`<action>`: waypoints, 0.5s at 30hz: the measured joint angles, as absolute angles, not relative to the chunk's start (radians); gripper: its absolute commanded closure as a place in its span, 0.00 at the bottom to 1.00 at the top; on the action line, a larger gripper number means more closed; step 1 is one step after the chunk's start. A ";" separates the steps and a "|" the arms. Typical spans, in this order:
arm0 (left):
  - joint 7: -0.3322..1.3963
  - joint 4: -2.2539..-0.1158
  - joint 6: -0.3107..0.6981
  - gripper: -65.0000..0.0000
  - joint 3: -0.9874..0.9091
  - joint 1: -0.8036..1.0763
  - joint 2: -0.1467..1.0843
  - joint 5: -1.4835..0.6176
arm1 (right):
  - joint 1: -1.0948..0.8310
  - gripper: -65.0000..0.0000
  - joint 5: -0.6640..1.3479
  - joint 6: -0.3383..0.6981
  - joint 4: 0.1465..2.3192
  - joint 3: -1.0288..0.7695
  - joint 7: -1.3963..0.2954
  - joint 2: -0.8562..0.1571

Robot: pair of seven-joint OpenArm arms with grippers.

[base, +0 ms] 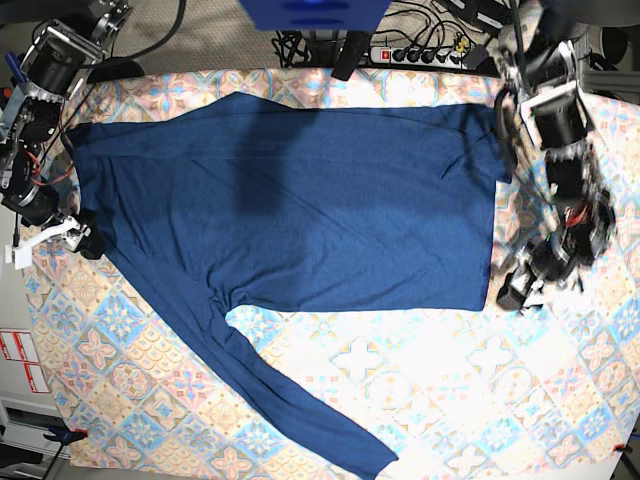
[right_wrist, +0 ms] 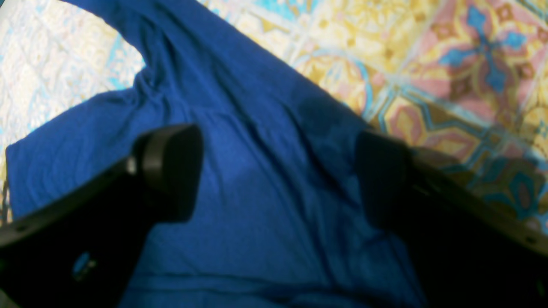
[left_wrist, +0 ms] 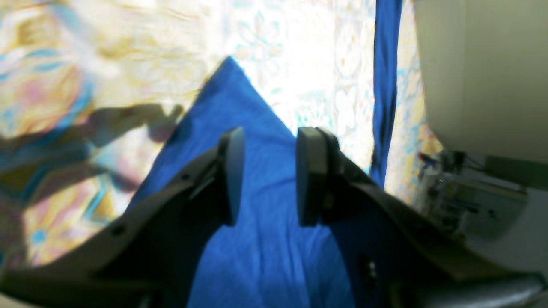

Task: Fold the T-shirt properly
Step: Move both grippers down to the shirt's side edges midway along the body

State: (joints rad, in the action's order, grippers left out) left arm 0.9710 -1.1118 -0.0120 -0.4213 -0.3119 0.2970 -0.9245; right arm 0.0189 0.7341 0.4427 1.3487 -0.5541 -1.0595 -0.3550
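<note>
The T-shirt (base: 320, 200) lies spread flat on the tiled tablecloth, dark blue, with one long sleeve (base: 300, 400) running toward the front edge. My left gripper (base: 512, 292) sits at the shirt's near right corner. In the left wrist view its jaws stand partly apart (left_wrist: 270, 171) just above a pointed corner of blue fabric (left_wrist: 257, 239), nothing pinched between the pads. My right gripper (base: 80, 238) is at the shirt's left edge. Seen from the right wrist, its jaws (right_wrist: 278, 171) are wide open over wrinkled blue cloth (right_wrist: 239, 214).
The pastel tablecloth (base: 450, 400) covers the table around the shirt. A power strip and cables (base: 420, 50) lie behind the far edge. A narrow blue strip of fabric (left_wrist: 385, 85) and the plain grey-beige surface beyond the tablecloth fill the right of the left wrist view.
</note>
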 measured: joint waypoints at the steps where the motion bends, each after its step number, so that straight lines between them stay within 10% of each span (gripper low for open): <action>1: 0.968 -1.078 -0.009 0.67 -0.422 -0.342 0.297 -0.890 | 0.019 0.17 0.733 0.442 1.349 -0.554 -1.060 -0.355; 15: 0.752 -0.839 -0.010 0.41 -0.301 -0.443 0.266 -0.765 | 0.012 0.17 0.733 0.441 1.356 -0.558 -1.064 -0.355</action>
State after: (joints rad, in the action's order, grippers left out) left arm 0.7517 -0.8387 -0.0105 -0.3008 -0.4435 0.2665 -0.7650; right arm 0.0124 0.7326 0.4408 1.3556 -0.5575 -1.0637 -0.3546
